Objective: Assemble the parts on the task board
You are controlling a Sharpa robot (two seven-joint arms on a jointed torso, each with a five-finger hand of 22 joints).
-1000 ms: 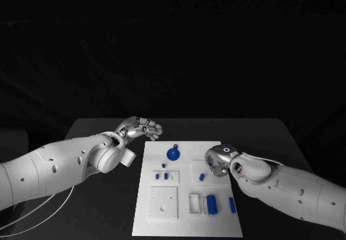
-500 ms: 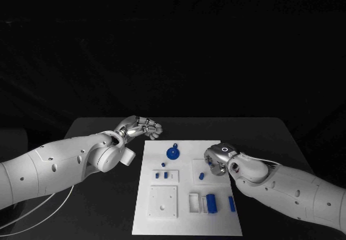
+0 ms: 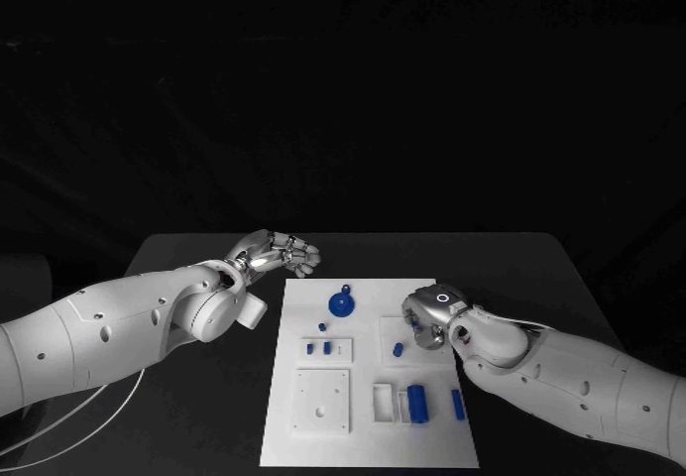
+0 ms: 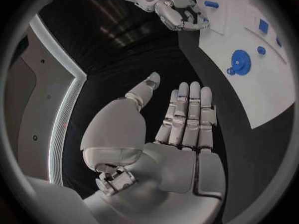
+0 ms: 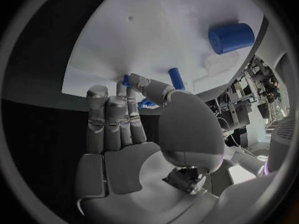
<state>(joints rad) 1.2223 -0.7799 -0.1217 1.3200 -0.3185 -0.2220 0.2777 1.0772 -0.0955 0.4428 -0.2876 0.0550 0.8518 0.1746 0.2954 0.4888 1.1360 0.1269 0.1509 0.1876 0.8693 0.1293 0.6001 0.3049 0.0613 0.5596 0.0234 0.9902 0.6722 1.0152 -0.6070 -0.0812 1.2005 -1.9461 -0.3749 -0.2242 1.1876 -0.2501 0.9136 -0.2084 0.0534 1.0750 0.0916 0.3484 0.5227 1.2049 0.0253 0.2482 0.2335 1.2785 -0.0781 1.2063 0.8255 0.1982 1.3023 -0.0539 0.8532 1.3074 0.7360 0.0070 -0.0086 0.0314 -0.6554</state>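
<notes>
The small blue part (image 3: 399, 349) lies on the task board (image 3: 429, 451) at mid-frame, beside my right hand (image 3: 426, 319). That hand has shifted slightly left toward it, fingers curled, holding nothing; grasp pending. My left hand (image 3: 281, 253) stays curled, empty, over the desk (image 3: 186, 253).

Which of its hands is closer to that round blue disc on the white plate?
Hard to call; the left looks slightly nearer. The left hand hovers off the task board beyond its far corner; the right hand is over the board's other edge, beside the small blue part.
</notes>
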